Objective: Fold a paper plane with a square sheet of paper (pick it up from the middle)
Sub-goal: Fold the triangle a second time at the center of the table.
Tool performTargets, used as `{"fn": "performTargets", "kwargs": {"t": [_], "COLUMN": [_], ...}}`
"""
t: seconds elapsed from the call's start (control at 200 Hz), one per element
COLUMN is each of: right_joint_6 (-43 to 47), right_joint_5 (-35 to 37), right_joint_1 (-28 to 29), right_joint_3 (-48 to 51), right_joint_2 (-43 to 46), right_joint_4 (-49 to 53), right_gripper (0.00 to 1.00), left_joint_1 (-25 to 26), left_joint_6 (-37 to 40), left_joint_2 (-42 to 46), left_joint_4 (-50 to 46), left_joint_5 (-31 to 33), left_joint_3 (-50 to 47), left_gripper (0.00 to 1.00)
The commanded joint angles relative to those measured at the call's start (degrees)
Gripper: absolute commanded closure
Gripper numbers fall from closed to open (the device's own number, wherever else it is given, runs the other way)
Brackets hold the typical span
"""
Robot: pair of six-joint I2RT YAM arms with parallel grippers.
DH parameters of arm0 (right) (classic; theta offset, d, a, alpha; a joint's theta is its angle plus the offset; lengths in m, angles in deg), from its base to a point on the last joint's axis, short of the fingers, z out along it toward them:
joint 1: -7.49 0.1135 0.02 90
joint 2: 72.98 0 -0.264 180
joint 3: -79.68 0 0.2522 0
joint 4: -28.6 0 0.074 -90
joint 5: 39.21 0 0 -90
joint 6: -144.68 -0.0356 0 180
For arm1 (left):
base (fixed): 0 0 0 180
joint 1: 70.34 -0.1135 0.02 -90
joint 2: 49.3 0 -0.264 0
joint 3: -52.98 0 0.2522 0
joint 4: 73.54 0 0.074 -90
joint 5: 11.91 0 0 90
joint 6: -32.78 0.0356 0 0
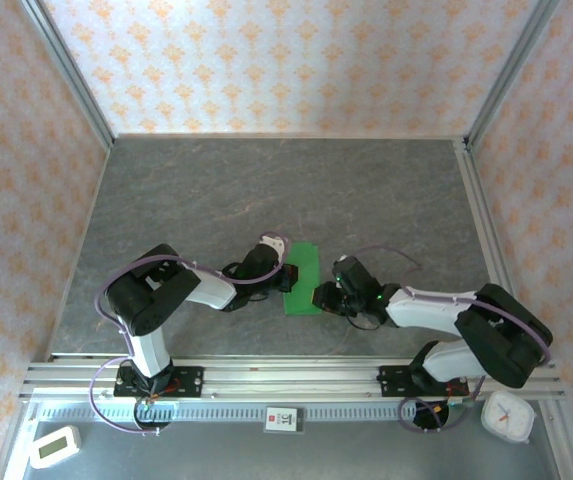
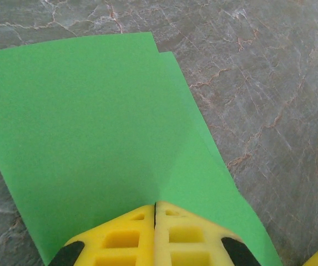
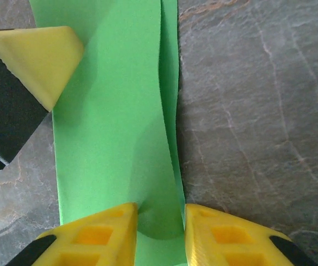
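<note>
**A:** What holds everything here?

**B:** We see patterned walls [image 1: 266, 60] closing in a grey, marble-look table [image 1: 216, 190] on three sides. On the table are the left arm [image 1: 156, 295], the right arm [image 1: 476, 325] and a single green sheet of paper [image 1: 303, 280]. The sheet lies near the table's front middle, between the two wrists.

**A:** How does the sheet lie?

**B:** We find it folded over on itself into a narrow strip. The left wrist view shows two layers [image 2: 92, 111], with the lower one peeking out past the upper along the far edge. In the right wrist view [image 3: 114, 111] one long edge lifts off the table in a soft, rounded fold.

**A:** And the fingers?

**B:** The left gripper [image 1: 288, 275] is at the strip's left edge. Its yellow fingers [image 2: 125, 238] are pressed fully together, and a faint crease in the paper runs out from where they meet, so we read it as pinching the sheet. The right gripper [image 3: 160, 233] is at the strip's near right corner. Its fingers [image 3: 109, 233] stand a little apart with the raised fold between them, and the paper touches both inner faces.

**A:** Anything smaller?

**B:** On the front ledge we note a white clock [image 1: 507, 415] at the right and a small white device [image 1: 54, 446] at the left.
</note>
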Motion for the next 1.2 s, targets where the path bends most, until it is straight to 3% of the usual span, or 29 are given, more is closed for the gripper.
{"fn": "performTargets", "kwargs": {"t": [0.0, 0.51, 0.771, 1.191], "right_joint_6": [0.09, 0.35, 0.35, 0.24], "right_joint_5": [-1.67, -1.17, 0.31, -5.13], "right_joint_1": [1.92, 1.89, 1.55, -2.02], "right_joint_3": [-2.53, -5.33, -3.78, 1.75], "right_joint_2": [-1.78, -2.28, -0.92, 0.29], "right_joint_4": [-5.15, -4.62, -4.21, -19.91], "right_gripper": [0.72, 0.65, 0.46, 0.41], "left_joint_1": [-0.25, -0.22, -0.5, -0.67], "left_joint_6": [0.72, 0.67, 0.81, 0.77], "left_joint_2": [-2.23, -1.97, -1.77, -2.05], "left_joint_4": [-1.96, -1.43, -1.35, -0.97], "left_joint_5": [0.19, 0.21, 0.04, -0.03], "left_joint_3": [-1.01, -1.83, -2.02, -2.47], "left_gripper": [1.0, 1.0, 1.0, 1.0]}}
